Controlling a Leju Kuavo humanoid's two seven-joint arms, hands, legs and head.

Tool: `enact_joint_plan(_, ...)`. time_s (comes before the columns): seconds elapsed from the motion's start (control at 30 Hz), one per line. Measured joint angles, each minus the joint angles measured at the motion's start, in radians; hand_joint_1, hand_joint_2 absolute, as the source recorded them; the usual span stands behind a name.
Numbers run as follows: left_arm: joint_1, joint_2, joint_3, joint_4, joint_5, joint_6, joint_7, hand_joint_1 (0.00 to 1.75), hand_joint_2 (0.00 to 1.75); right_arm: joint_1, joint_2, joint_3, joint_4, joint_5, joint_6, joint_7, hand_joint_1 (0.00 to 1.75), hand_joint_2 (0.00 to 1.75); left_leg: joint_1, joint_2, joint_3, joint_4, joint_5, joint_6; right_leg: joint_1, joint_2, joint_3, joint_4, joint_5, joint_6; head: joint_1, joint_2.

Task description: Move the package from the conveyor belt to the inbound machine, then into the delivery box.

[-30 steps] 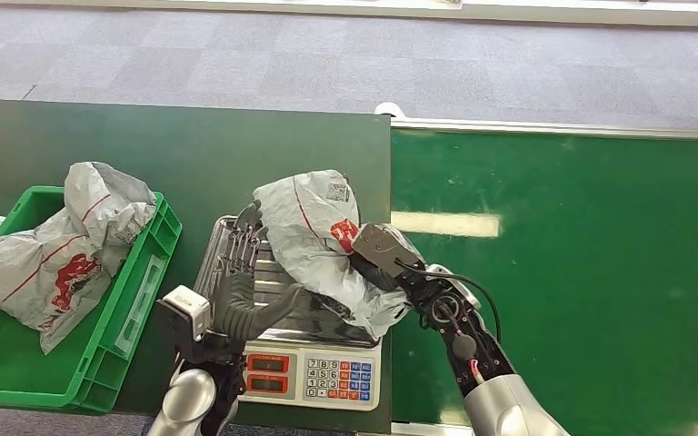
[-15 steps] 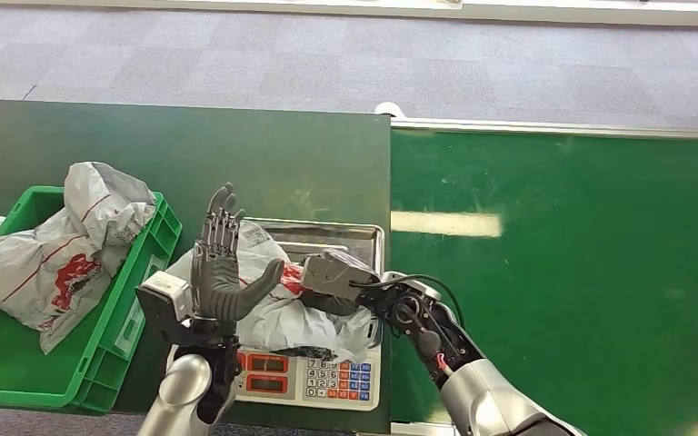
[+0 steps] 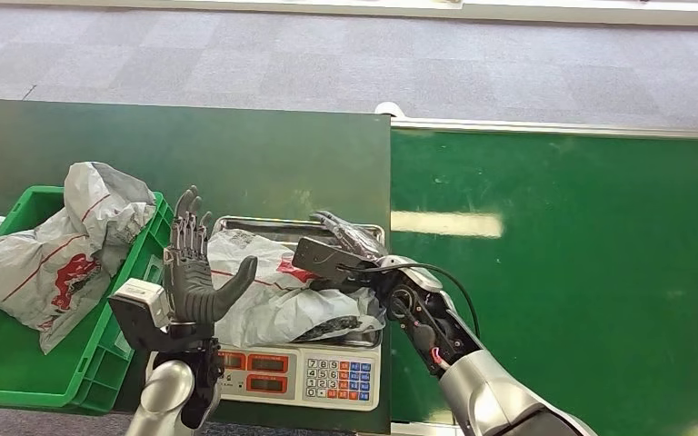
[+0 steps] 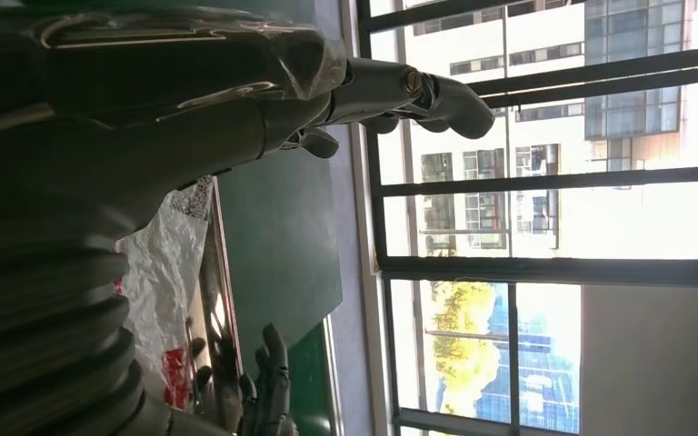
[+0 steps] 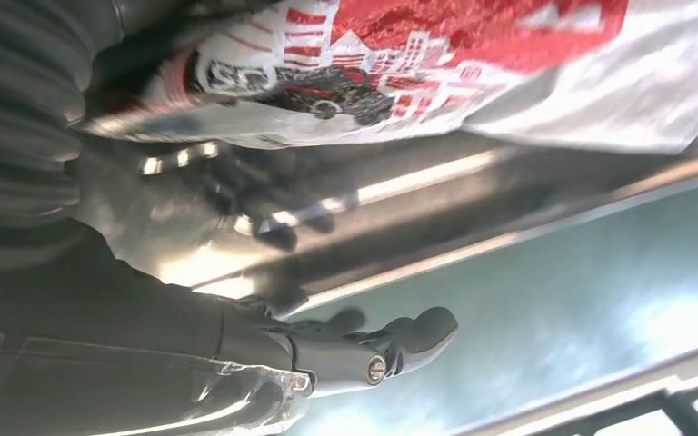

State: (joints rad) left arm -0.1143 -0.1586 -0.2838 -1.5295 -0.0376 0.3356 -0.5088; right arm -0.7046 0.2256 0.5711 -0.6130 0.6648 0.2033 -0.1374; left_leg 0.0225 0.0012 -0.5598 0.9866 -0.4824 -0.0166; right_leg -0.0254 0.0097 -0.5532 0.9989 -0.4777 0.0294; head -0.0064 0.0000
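The grey package with red print lies flat on the steel tray of the weighing scale. My right hand is at the package's right end, low over the tray, fingers stretched out and holding nothing. My left hand is raised just left of the package, tilted up, fingers spread and empty. In the right wrist view the package rests on the tray beyond my straightened right hand. The left wrist view has my extended left hand above the package.
A green crate stands left of the scale and holds another grey bag. The bright green conveyor belt runs along the right. The dark green table stretches behind the scale.
My right hand lowered the package from upright onto the scale tray and let go, fingers now straight. My left hand moved left, off the tray, and stays spread.
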Motion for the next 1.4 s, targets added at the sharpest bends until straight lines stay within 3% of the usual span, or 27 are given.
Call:
enact_joint_plan(0.17, 0.027, 0.004, 0.015, -0.029, -0.014, 0.003, 0.003, 0.00, 1.75, 0.011, -0.018, 0.008, -0.065, 0.027, -0.027, 0.047, 0.00, 1.75, 0.000, 0.000, 0.000, 0.000, 0.000, 0.000, 0.000, 0.000, 0.000, 0.000, 0.000, 0.000, 0.000, 0.000)
enact_joint_plan(0.3, 0.070, 0.005, 0.021, -0.055, -0.067, 0.013, 0.006, 0.00, 1.75, 0.066, -0.043, -0.010, -0.180, 0.143, -0.144, 0.179, 0.00, 1.75, 0.000, 0.000, 0.000, 0.000, 0.000, 0.000, 0.000, 0.000, 0.000, 0.000, 0.000, 0.000, 0.000, 0.000)
enact_joint_plan(0.4, 0.130, 0.005, 0.027, -0.090, -0.109, 0.008, 0.006, 0.00, 1.75, 0.158, -0.062, -0.066, -0.351, 0.259, -0.251, 0.274, 0.00, 1.75, 0.000, 0.000, -0.002, 0.000, 0.000, 0.000, 0.000, 0.000, -0.002, 0.000, 0.000, 0.000, 0.000, 0.000)
enact_joint_plan(0.5, 0.169, 0.005, 0.029, -0.119, -0.138, -0.015, 0.005, 0.00, 1.75, 0.262, -0.068, -0.147, -0.549, 0.321, -0.366, 0.280, 0.00, 1.75, 0.000, -0.001, -0.004, 0.000, -0.001, 0.000, 0.000, -0.001, -0.004, 0.000, 0.000, 0.000, 0.000, 0.000)
enact_joint_plan(0.63, 0.182, 0.003, 0.029, -0.136, -0.151, -0.028, 0.005, 0.00, 1.75, 0.350, -0.068, -0.232, -0.736, 0.328, -0.411, 0.254, 0.00, 1.75, 0.000, 0.001, -0.004, 0.000, -0.001, -0.001, 0.000, 0.000, -0.004, 0.000, 0.000, 0.000, 0.000, 0.000)
enact_joint_plan(0.73, 0.176, 0.004, 0.020, -0.137, -0.183, -0.059, 0.007, 0.00, 1.75, 0.399, -0.065, -0.264, -0.815, 0.289, -0.507, 0.156, 0.00, 1.75, 0.000, -0.001, -0.004, 0.000, 0.000, -0.001, 0.000, -0.002, -0.005, -0.001, 0.000, 0.000, 0.000, 0.000)
enact_joint_plan(0.8, 0.150, 0.007, 0.001, -0.127, -0.234, -0.096, 0.020, 0.00, 1.75, 0.440, -0.059, -0.285, -0.872, 0.195, -0.662, -0.013, 0.00, 1.75, 0.000, -0.003, -0.004, 0.000, 0.000, -0.001, 0.000, -0.004, -0.004, -0.001, 0.000, 0.000, 0.000, 0.000)
enact_joint_plan(0.87, 0.095, 0.011, -0.026, -0.098, -0.298, -0.129, 0.047, 0.00, 1.75, 0.488, -0.045, -0.305, -0.935, 0.030, -0.811, -0.244, 0.00, 1.75, 0.000, -0.004, -0.004, 0.000, 0.001, -0.001, 0.000, -0.005, -0.003, 0.000, 0.000, 0.000, 0.000, 0.000)
enact_joint_plan(0.93, 0.023, 0.016, -0.054, -0.056, -0.346, -0.143, 0.072, 0.00, 1.75, 0.529, -0.031, -0.314, -0.980, -0.081, -0.864, -0.394, 0.00, 1.75, 0.000, -0.002, -0.004, 0.000, 0.001, -0.001, 0.000, -0.003, -0.003, 0.000, 0.000, -0.001, 0.000, 0.000)
enact_joint_plan(1.13, -0.148, 0.030, -0.089, 0.014, -0.399, -0.138, 0.119, 0.00, 1.75, 0.558, -0.021, -0.249, -0.988, -0.077, -0.859, -0.424, 0.00, 1.75, 0.000, -0.001, -0.004, 0.000, 0.002, -0.002, 0.000, -0.002, -0.003, 0.001, 0.001, -0.002, 0.000, 0.000)
enact_joint_plan(1.4, -0.198, 0.043, -0.092, 0.030, -0.399, -0.140, 0.130, 0.00, 1.75, 0.559, -0.021, -0.196, -0.966, -0.075, -0.860, -0.417, 0.00, 1.75, 0.000, -0.001, -0.004, 0.000, 0.002, -0.002, 0.000, -0.002, -0.005, 0.001, 0.001, -0.002, 0.000, 0.000)
